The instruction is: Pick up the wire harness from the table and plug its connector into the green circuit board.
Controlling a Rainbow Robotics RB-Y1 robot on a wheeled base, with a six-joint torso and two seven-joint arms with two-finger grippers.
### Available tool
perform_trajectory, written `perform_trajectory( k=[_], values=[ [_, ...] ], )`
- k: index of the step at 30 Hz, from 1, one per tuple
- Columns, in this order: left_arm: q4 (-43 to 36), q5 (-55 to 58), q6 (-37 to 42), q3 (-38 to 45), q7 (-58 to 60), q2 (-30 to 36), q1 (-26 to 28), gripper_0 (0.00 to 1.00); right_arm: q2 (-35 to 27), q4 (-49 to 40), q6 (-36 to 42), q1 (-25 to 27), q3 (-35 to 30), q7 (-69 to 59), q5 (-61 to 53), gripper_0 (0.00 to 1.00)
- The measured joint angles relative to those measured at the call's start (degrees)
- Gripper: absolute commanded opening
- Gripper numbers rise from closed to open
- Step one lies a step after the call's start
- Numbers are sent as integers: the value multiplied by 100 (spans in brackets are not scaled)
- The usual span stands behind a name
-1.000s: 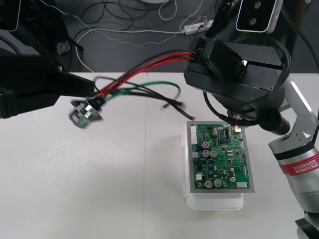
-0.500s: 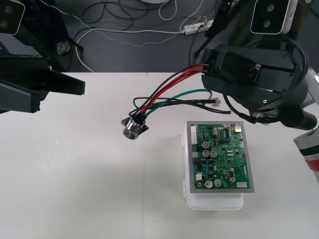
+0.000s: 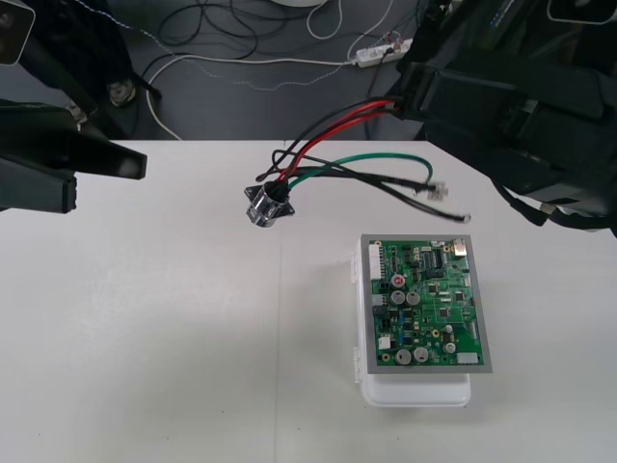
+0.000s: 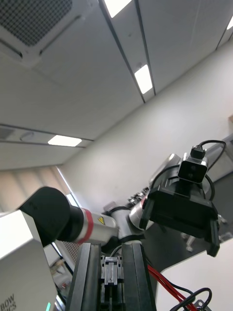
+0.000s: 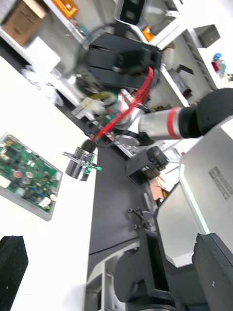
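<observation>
The right gripper (image 3: 403,101), up by the table's far edge, was clamped on the small black plug (image 4: 111,273) of the thin red, black and green wire harness (image 3: 310,174). Its round metal socket (image 3: 266,205) hung over the pale table (image 3: 145,338), apart from the green circuit board (image 3: 425,305) on its white base (image 3: 415,391). The left gripper (image 3: 108,181) hovered at the left, fingers wide apart.

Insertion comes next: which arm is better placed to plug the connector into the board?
Right: the right gripper holds the harness by its plug end, near the green circuit board; the left gripper waits open far left.
</observation>
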Motion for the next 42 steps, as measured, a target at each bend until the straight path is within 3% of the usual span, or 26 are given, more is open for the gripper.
perform_trajectory(
  k=[8,17,42],
  values=[
    [-241,-3,619,0,-148,282,10,100,-28,-375,8,142,-539,0,828,0],
    [-678,-54,1221,0,-176,164,12,100,-29,-626,8,146,-798,2,1381,0],
    [-1720,-1529,1638,106,-605,-2218,-167,100,-94,-1621,366,673,-1361,338,2721,0]
  ],
)
